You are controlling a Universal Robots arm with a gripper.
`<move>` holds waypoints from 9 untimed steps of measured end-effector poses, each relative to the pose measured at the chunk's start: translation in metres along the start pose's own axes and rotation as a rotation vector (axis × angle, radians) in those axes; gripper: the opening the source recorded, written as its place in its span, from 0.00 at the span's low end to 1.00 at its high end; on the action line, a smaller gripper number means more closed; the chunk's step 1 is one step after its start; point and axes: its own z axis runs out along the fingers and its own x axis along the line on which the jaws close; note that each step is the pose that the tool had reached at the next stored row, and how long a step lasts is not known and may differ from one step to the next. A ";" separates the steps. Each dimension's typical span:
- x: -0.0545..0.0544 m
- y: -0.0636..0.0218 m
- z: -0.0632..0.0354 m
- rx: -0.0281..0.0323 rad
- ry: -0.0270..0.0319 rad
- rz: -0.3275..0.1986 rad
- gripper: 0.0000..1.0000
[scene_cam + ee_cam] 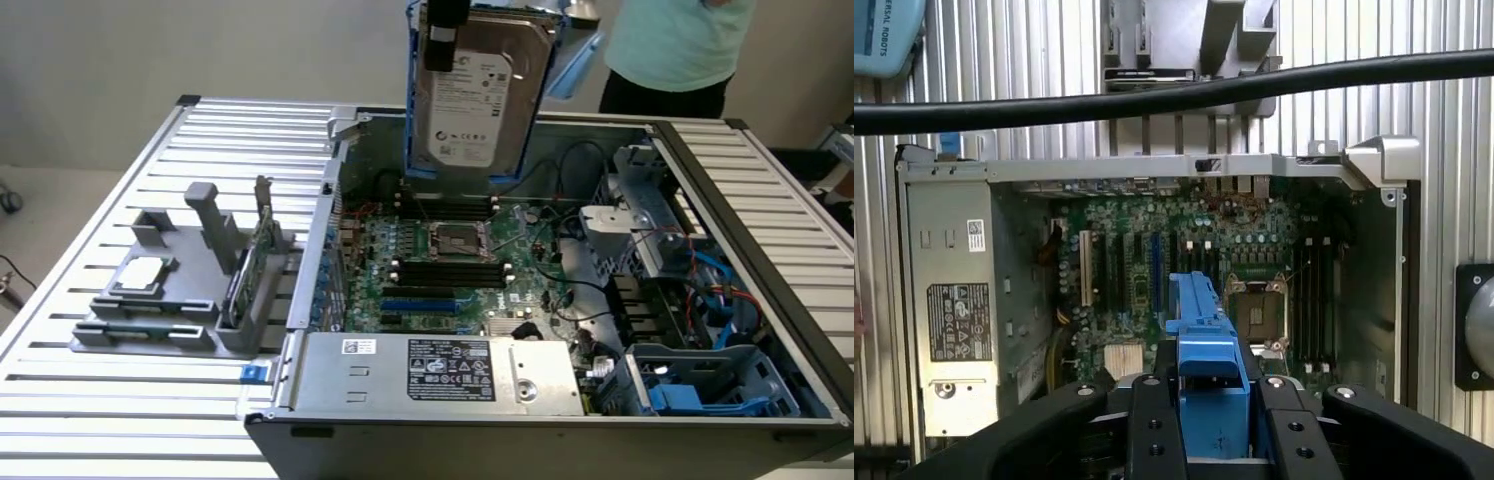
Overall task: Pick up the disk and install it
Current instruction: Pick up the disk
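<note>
**Desk:** Where is the disk (481,95)?

**Photographer:** In the air, touching nothing below. It hangs upright above the far side of the open computer case (534,450), with its white label turned toward the exterior view. The blue bracket (415,110) runs down its edges.

**Desk:** And the gripper (446,50)?

**Photographer:** Clamped on the disk from above. In the exterior view, one black finger lies across the upper corner of the label face. In the wrist view, the gripper (1206,430) has its two black fingers (1154,425) pressed against either side of the blue bracket (1204,350).

**Desk:** What lies beneath?

**Photographer:** The motherboard (441,270), which the wrist view looks straight down on. The bare processor socket (454,240) sits near its middle. The grey power supply (441,372) lies along the case's near edge in the exterior view. A black cable (1154,100) crosses the wrist view.

**Desk:** Anything outside the case?

**Photographer:** A grey holder (147,330) sits on the slatted metal table (107,420) at the exterior view's left. It carries a small square chip (144,272) and a green card (247,270) standing on edge. A person (674,45) in a pale green shirt stands behind the case at the exterior view's right.
</note>
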 end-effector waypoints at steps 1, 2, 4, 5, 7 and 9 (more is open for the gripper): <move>0.001 -0.0043 -0.0002 0.0000 0.0000 0.000 0.33; 0.002 -0.0087 -0.0003 0.0000 -0.0001 0.000 0.33; 0.004 -0.0174 -0.0007 0.0000 0.0001 0.000 0.33; 0.005 -0.0218 -0.0009 0.0000 0.0000 0.000 0.33; 0.008 -0.0308 -0.0012 0.0000 0.0000 0.000 0.33; 0.010 -0.0393 -0.0016 0.0000 -0.0001 0.000 0.33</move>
